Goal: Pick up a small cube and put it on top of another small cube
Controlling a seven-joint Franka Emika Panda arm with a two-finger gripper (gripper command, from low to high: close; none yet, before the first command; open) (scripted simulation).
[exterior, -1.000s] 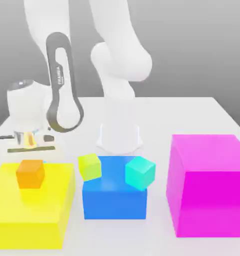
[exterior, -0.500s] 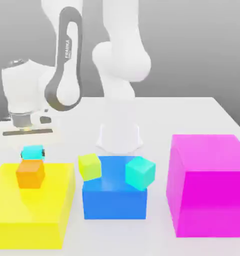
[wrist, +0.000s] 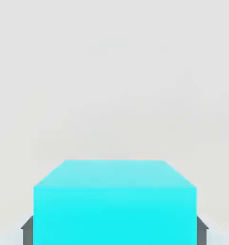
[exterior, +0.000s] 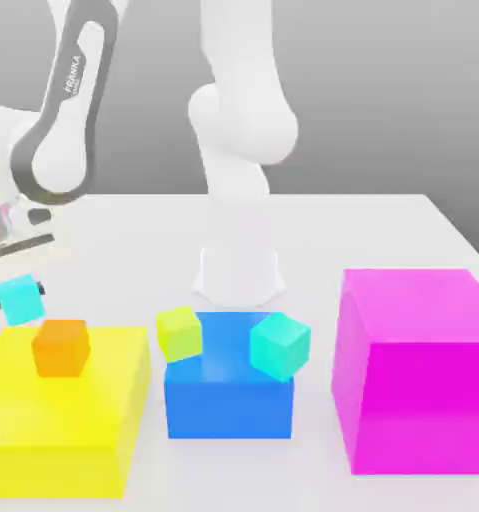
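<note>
A white robot arm reaches toward the exterior view's left, where its gripper [exterior: 20, 296] clamps a small sky-cyan cube [exterior: 19, 299], tilted, in the air above the white table [exterior: 383, 235]. Just below and to the right of that cube, a small orange cube [exterior: 61, 347] sits on a large yellow block [exterior: 63, 425]. In the middle a blue block [exterior: 228, 395] carries a small lime-green cube [exterior: 179, 333] and a small turquoise cube [exterior: 279, 344], both tilted at its upper corners, and a large magenta block [exterior: 417, 368] stands at the exterior view's right.
</note>
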